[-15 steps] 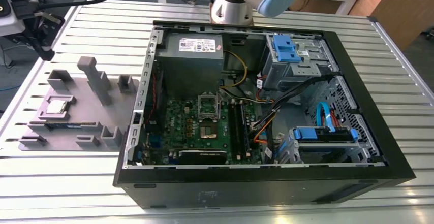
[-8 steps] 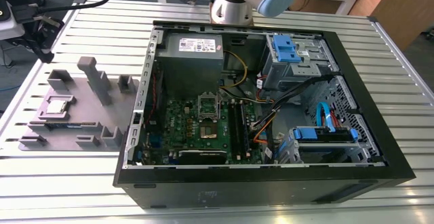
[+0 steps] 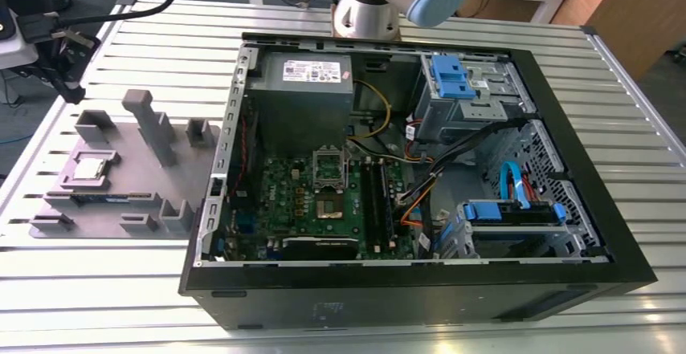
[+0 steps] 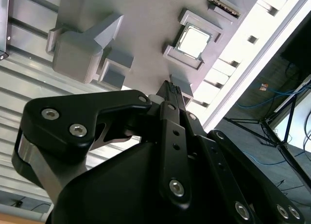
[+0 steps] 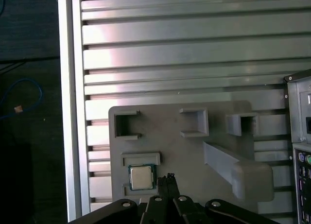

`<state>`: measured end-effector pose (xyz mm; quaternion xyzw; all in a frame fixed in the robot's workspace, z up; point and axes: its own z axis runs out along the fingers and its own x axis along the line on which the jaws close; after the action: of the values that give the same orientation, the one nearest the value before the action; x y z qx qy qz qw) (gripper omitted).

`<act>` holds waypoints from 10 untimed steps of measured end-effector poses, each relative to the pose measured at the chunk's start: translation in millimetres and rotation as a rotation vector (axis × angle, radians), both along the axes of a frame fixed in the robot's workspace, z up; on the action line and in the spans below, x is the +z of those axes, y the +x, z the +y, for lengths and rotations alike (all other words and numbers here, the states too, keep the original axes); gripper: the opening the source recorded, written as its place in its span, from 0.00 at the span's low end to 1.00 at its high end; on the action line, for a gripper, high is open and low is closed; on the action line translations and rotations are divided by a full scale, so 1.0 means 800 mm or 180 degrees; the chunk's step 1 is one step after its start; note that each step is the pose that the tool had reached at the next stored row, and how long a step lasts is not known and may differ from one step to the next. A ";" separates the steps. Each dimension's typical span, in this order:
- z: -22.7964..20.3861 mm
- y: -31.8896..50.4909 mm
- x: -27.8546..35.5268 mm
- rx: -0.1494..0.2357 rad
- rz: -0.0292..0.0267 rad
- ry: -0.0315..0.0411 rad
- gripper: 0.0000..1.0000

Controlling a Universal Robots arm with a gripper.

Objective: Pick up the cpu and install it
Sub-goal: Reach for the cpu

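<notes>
The cpu (image 3: 91,168), a small square chip with a dull silver top, lies flat in a recess of the grey fixture plate (image 3: 134,189) at the exterior view's left. It also shows in both wrist views as the cpu (image 4: 193,42) (image 5: 141,177). My gripper (image 3: 73,87) hangs above the plate. In both wrist views the black fingertips (image 4: 168,88) (image 5: 170,178) press together with nothing between them. They sit well above the chip and apart from it.
An open black computer case (image 3: 600,233) fills the middle of the slatted metal table (image 3: 108,290). Inside lie the green motherboard (image 3: 300,201) with its socket frame (image 3: 329,165), a grey power supply (image 3: 305,89) and blue drive brackets (image 3: 455,77). Grey posts (image 3: 150,125) rise from the fixture plate.
</notes>
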<state>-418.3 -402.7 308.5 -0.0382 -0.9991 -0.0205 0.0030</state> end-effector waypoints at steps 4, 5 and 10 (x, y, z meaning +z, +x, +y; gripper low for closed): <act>0.0000 0.000 -0.0001 0.0000 0.0000 0.0000 0.11; 0.0000 0.000 -0.0001 0.0000 0.0000 0.0000 0.11; 0.0000 -0.001 -0.0010 0.0000 -0.0002 0.0000 0.11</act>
<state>-419.4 -402.7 307.7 -0.0383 -0.9991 -0.0206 0.0027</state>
